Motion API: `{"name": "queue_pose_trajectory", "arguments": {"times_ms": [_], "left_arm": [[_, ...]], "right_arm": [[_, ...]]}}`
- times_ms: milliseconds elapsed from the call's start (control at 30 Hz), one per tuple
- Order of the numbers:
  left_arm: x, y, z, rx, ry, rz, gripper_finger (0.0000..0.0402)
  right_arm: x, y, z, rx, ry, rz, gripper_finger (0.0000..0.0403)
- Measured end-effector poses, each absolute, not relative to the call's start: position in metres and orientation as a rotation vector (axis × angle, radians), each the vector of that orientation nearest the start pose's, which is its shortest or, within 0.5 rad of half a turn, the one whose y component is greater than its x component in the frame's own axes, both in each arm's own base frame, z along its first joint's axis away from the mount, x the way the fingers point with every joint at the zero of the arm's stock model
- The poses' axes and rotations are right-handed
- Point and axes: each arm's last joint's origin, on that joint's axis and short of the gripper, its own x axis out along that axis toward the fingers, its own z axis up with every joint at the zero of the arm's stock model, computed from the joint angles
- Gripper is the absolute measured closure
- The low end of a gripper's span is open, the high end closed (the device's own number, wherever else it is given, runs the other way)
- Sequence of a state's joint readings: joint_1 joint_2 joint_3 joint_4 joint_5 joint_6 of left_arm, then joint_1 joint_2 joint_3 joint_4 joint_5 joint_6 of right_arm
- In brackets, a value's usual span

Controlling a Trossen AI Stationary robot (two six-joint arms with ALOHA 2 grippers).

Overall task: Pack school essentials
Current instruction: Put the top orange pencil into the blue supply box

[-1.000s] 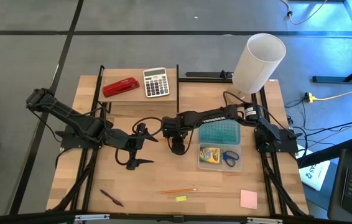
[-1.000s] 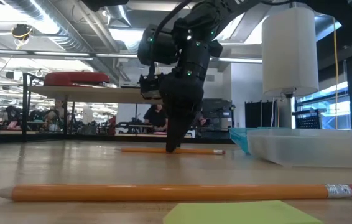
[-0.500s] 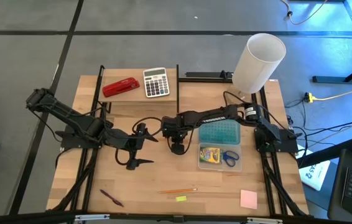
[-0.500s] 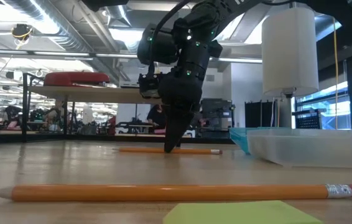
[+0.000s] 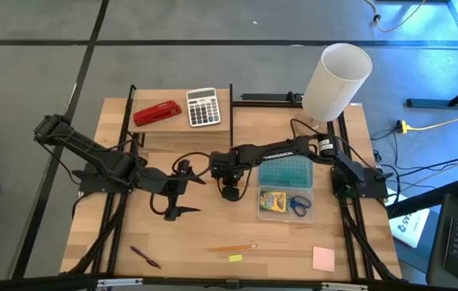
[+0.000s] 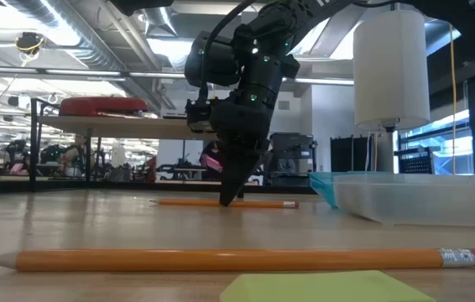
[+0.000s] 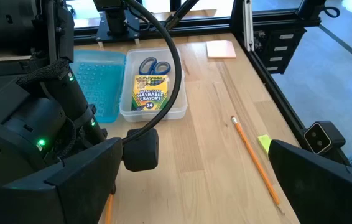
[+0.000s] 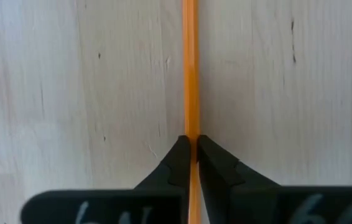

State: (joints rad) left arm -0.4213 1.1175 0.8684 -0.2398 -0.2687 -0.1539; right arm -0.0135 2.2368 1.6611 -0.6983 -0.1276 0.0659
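Right end effector [image 8: 191,149] pinched on orange pencil [image 8: 190,68] at mid-table, left end effector [image 5: 182,192] spread wide, holding nothing.

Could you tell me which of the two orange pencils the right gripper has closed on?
The thin orange pencil at mid-table, pinched between the right gripper fingertips just left of the clear box. The other orange pencil lies free near the front edge.

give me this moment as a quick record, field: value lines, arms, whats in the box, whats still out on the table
right gripper: fingers shut on a pencil lying on the table
left gripper: open, idle mid-table
clear box: holds crayon box and scissors
still out: second pencil, purple pen, yellow piece, pink note pad
back shelf: red stapler, calculator
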Motion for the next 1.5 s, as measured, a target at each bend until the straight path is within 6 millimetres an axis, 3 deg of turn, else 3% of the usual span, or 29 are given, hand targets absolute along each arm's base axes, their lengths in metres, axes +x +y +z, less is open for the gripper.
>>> {"name": "queue_pose_trajectory", "arguments": {"times_ms": [433,900,1233,1500], "left_arm": [[0.223,-0.092,0.294,0.014,0.470,-0.114,0.0003],[0.223,-0.091,0.293,0.016,0.475,-0.113,0.0003],[0.223,-0.092,0.293,0.017,0.477,-0.113,0.0003],[0.222,-0.093,0.293,0.019,0.476,-0.121,0.0003]], "right_arm": [[0.445,-0.002,0.141,0.152,1.296,0.056,0.0378],[0.441,-0.002,0.160,0.149,1.275,0.053,0.0378],[0.450,-0.002,0.191,0.126,1.242,0.068,0.0377],[0.444,-0.002,0.210,0.126,1.332,0.066,0.0377]]}}
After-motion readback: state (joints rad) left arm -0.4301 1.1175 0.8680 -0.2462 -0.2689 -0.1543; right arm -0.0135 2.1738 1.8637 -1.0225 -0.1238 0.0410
